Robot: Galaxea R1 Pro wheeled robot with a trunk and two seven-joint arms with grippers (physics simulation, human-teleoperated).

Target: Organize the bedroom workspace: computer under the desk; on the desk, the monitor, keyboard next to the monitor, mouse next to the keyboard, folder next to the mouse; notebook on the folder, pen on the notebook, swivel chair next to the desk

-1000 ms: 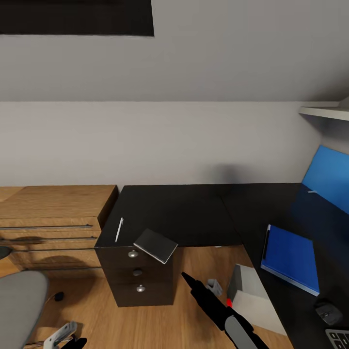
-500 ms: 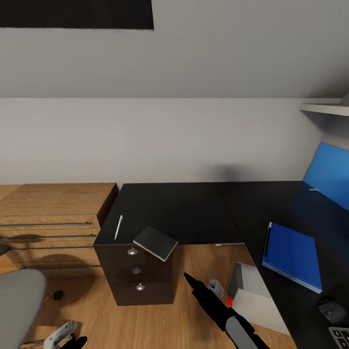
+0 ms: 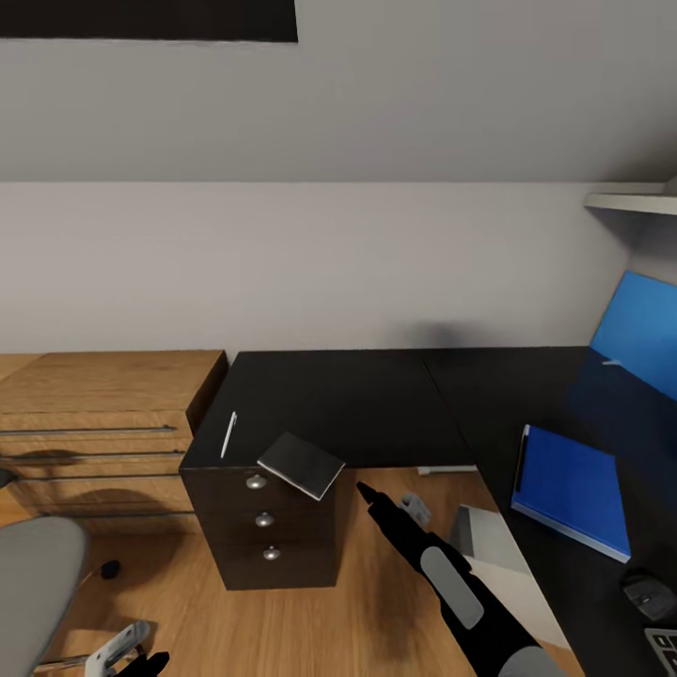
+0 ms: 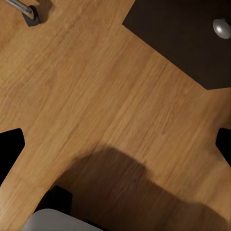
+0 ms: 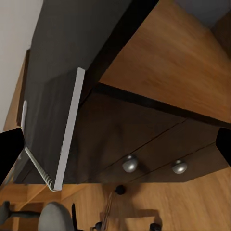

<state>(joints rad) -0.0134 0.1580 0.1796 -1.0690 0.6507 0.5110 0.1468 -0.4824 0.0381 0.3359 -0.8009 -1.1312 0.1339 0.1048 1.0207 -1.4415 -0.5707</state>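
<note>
The right gripper (image 3: 362, 488) has risen and reached closer to the notebook (image 3: 301, 464).

You've got 1 notebook (image 3: 302, 464), 1 pen (image 3: 228, 434), 1 folder (image 3: 572, 489), 1 mouse (image 3: 648, 594), 3 drawer knobs (image 3: 264, 519), 1 dresser (image 3: 94, 414).

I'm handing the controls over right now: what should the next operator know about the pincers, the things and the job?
Right pincer: open, empty, reaching toward the notebook, which overhangs the front edge of the desk above the drawers.
Left pincer: open, empty, low over the floor by the chair.
Pen: on the desk, left of the notebook.
Done: folder on the desk, mouse and keyboard past it; computer under the desk.
Left: notebook onto folder, pen on top, chair to the desk. Monitor unconfirmed.
</note>
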